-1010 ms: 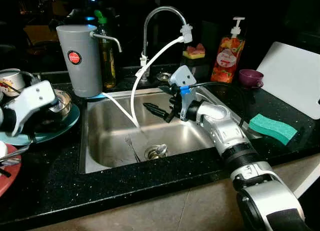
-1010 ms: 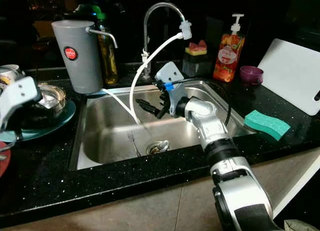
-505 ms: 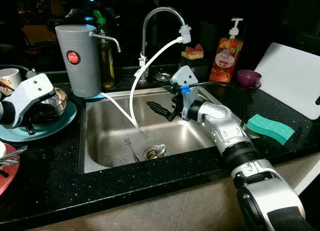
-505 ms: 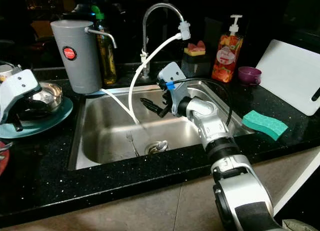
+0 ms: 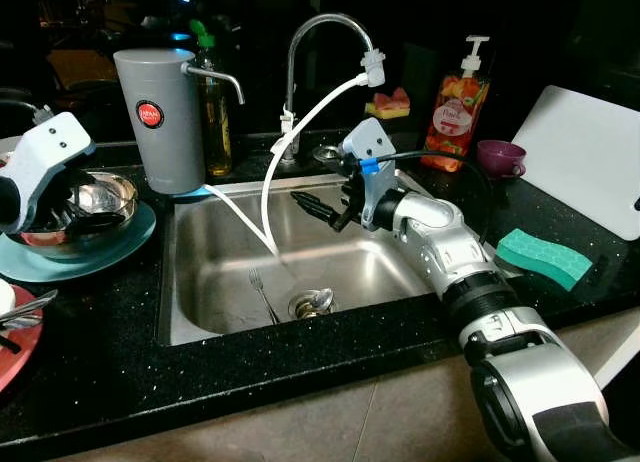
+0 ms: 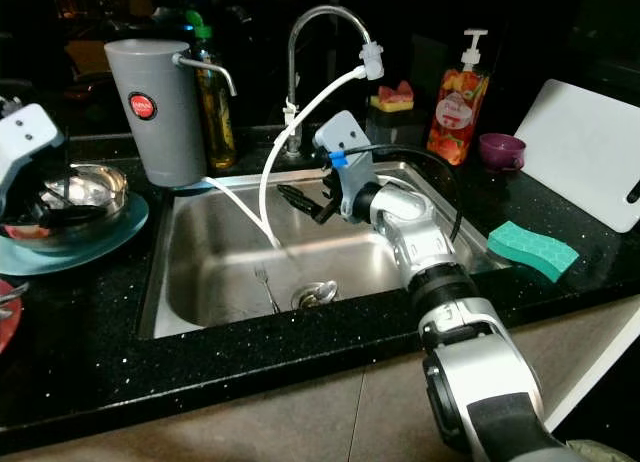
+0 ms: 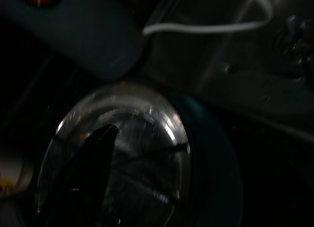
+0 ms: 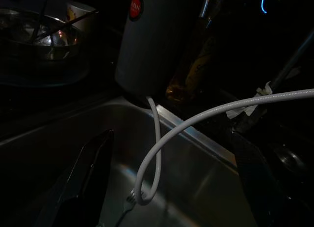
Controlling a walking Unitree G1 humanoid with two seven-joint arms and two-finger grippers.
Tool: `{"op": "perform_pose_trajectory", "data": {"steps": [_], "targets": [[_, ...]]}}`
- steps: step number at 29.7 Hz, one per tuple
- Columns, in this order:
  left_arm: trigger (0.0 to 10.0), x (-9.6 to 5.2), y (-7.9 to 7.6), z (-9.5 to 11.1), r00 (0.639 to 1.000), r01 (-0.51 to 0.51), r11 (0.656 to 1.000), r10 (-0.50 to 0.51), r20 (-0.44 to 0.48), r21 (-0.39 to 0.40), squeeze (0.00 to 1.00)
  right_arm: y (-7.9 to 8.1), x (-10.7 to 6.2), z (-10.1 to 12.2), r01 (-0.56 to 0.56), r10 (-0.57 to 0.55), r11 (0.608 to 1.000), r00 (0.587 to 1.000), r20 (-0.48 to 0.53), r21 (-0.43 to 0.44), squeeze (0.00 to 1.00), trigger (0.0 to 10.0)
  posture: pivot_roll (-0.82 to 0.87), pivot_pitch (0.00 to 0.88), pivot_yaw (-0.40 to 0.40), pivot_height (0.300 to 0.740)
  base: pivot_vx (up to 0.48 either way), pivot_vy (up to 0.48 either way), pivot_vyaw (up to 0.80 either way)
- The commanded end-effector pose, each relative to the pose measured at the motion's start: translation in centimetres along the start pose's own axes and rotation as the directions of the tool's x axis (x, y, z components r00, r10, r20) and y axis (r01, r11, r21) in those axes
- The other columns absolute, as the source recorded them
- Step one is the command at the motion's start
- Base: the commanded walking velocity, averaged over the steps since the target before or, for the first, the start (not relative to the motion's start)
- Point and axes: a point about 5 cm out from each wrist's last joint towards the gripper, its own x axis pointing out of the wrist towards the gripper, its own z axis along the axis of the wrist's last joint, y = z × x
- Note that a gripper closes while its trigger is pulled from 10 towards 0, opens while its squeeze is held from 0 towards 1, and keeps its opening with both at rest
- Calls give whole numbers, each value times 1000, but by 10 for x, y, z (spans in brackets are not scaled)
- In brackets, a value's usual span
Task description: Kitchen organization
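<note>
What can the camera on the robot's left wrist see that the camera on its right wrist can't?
The left wrist view looks straight down into the shiny steel bowl on the teal plate, with a black finger over the bowl. The right wrist view looks along the open right gripper into the sink, with a fork lying in it. Both show the white hose and the grey water filter.

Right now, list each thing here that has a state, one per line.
Right gripper: open, above the sink.
Left gripper: over the steel bowl.
Faucet: white hose attached.
Fork: lying in sink.
Soap bottle: upright.
Sponge: flat on counter.
</note>
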Motion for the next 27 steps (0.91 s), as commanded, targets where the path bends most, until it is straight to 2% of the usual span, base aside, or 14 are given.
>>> {"op": "perform_pose_trajectory", "data": {"steps": [1,6,9,12,14,18,19,20,23,24,25,27], "targets": [[10000,-7,5,-4,999,-16,1000,17,-40,15,0,-2,0,1,9,-9,1000,1000,5,-1,0,10000,126,56,-64,740,0,0,0],[10000,-7,3,-13,995,-12,999,17,-103,48,0,-3,-1,0,13,-13,1000,1000,4,1,0,10000,126,56,-64,740,0,0,0],[10000,-6,3,-14,994,-25,998,30,-102,51,0,-3,-1,0,15,-15,1000,1000,5,3,0,10000,124,55,-62,740,0,0,0],[10000,-1,4,3,999,-32,999,32,29,3,0,-5,-1,1,32,-33,999,999,15,15,0,10000,124,55,-62,740,0,0,0],[10000,-2,5,18,994,-5,1000,3,112,19,0,-8,-3,3,57,-57,998,998,28,30,0,10000,119,59,-61,740,0,0,0],[10000,-2,5,20,993,-4,1000,1,118,26,0,-9,-3,3,61,-62,998,998,31,33,0,10000,119,59,-61,740,0,0,0],[10000,-4,5,23,990,0,999,-5,139,39,0,-10,-4,4,69,-71,997,997,39,38,0,10000,117,61,-59,740,0,0,0],[10000,-9,4,25,990,-22,996,8,143,91,0,-12,-6,6,94,-97,994,994,60,48,0,10000,120,62,-66,740,0,0,0],[10000,-15,-8,22,994,-77,945,49,94,317,0,-20,-12,12,171,-178,983,977,117,70,0,10000,130,67,-73,740,0,0,0],[10000,-15,-12,22,994,-81,932,50,97,353,0,-21,-12,12,187,-194,980,973,125,69,0,10000,130,67,-73,740,0,0,0],[10000,-15,-12,22,994,-81,932,50,97,353,0,-21,-12,12,187,-194,980,973,125,69,0,10000,130,67,-73,740,0,0,0],[10000,-9,-21,31,972,-187,937,134,192,295,0,-17,-12,14,218,-220,976,964,149,30,0,10000,143,70,-78,740,0,0,0]]}}
